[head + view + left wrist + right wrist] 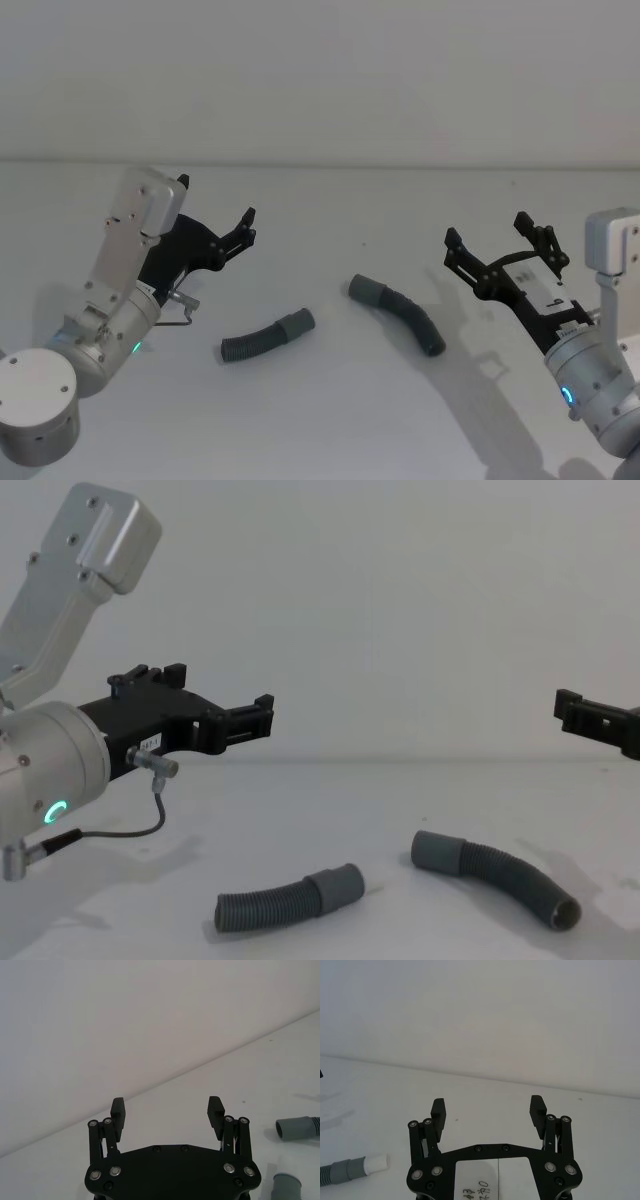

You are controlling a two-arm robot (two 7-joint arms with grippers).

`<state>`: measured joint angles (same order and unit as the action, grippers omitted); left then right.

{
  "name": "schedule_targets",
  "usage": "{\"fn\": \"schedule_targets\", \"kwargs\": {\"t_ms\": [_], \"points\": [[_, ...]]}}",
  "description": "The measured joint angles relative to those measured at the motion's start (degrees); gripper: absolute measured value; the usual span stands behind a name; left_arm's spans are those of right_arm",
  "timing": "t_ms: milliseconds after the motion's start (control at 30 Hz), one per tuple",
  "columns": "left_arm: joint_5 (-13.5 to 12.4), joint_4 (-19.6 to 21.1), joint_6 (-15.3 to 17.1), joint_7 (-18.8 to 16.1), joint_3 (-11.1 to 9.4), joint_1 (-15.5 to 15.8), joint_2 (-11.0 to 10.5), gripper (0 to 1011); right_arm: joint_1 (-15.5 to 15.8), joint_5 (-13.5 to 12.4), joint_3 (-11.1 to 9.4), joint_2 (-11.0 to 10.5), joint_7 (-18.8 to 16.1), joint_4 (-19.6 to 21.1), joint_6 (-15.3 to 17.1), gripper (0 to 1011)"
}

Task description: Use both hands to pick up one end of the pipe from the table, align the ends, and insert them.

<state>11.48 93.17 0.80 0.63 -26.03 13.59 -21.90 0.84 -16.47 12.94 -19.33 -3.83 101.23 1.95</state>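
Observation:
Two dark-grey corrugated pipe pieces lie on the white table (pixel 330 420). The left pipe piece (pixel 268 336) has its smooth cuff (pixel 298 323) pointing right. The right pipe piece (pixel 400 312) has its cuff (pixel 366 290) pointing left, a short gap between the two ends. My left gripper (pixel 245 228) hovers open up and left of them, holding nothing. My right gripper (pixel 487 232) hovers open to their right, holding nothing. The left wrist view shows both cuffs (pixel 297 1128) (pixel 286 1186) beside the open left gripper (pixel 166 1107). In the right wrist view a cuff with a white stub (pixel 376 1163) lies off to the side of the open right gripper (pixel 487 1106).
The pale wall (pixel 320 80) rises behind the table's far edge. A thin cable loop (pixel 150 820) hangs below the left wrist. From the chest view both pipe pieces (pixel 285 900) (pixel 500 875) lie low in front, with both grippers (pixel 255 718) (pixel 580 712) well above them.

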Motion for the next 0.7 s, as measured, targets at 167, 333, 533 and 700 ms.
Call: {"fn": "schedule_targets", "kwargs": {"t_ms": [167, 333, 533, 700], "points": [[0.0, 0.0, 0.0, 0.0, 0.0, 0.0, 0.0, 1001, 0.0, 0.0, 0.0, 0.0, 0.0, 0.0, 0.0, 1001], [0.0, 0.0, 0.0, 0.0, 0.0, 0.0, 0.0, 1001, 0.0, 0.0, 0.0, 0.0, 0.0, 0.0, 0.0, 1002], [0.0, 0.0, 0.0, 0.0, 0.0, 0.0, 0.0, 1001, 0.0, 0.0, 0.0, 0.0, 0.0, 0.0, 0.0, 1002], [0.0, 0.0, -0.01, 0.0, 0.0, 0.0, 0.0, 1001, 0.0, 0.0, 0.0, 0.0, 0.0, 0.0, 0.0, 1002]]}}
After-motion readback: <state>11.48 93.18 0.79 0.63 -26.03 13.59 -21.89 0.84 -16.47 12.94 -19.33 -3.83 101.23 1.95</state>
